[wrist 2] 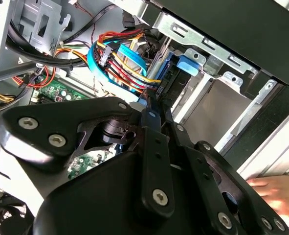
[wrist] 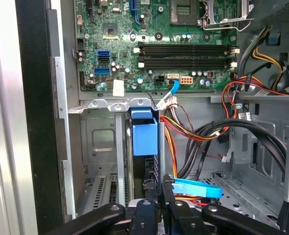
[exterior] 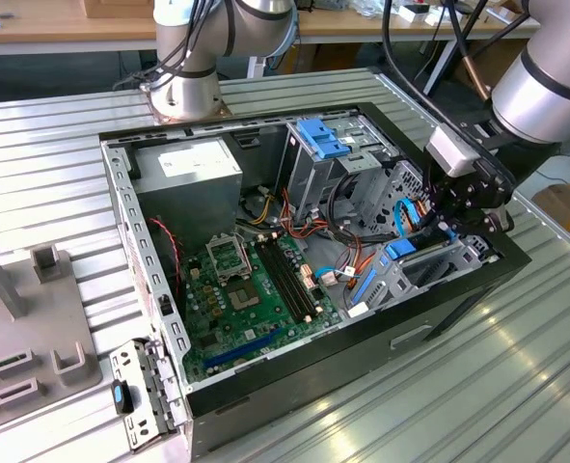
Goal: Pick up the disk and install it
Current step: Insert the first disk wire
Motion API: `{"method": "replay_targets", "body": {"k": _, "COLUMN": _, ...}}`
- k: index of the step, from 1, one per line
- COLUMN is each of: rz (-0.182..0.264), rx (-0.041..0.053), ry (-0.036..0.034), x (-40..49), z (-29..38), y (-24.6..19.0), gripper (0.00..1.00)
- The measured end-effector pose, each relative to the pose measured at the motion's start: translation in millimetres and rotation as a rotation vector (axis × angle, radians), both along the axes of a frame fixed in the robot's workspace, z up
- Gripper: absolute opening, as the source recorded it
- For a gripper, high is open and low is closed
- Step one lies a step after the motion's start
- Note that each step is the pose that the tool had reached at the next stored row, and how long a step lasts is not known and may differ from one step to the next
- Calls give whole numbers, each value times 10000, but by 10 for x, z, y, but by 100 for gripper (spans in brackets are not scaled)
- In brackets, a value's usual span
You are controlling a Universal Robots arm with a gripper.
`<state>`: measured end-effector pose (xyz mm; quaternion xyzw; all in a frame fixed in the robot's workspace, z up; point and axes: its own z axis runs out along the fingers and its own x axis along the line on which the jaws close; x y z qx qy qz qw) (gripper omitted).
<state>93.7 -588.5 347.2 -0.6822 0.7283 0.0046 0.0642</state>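
One black robot gripper [exterior: 458,214] is pinched tight on the flat disk with blue rails [wrist: 145,142], inside the open black computer case [exterior: 439,313].

— What do we have under everything here?

— We see a ribbed metal tabletop [exterior: 63,154] of long silver slats, bright with glare toward the exterior view's right.

— And behind it?

— We make out a pale wooden bench [exterior: 63,29] running across the back, a cardboard box [exterior: 111,8] on it, and dark floor [exterior: 43,68] below its edge.

— Anything at the sides?

— At the exterior view's left we see a grey fixture block [exterior: 29,328] lying on the slats.
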Motion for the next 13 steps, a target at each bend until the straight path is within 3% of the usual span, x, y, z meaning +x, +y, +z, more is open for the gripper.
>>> {"method": "replay_targets", "body": {"k": 5, "rz": 11, "rx": -51, "ry": 0, "x": 30, "z": 5, "y": 0, "gripper": 16}}
{"method": "replay_targets", "body": {"k": 13, "rz": 250, "rx": -272, "ry": -2, "x": 32, "z": -9, "y": -1, "gripper": 16}}
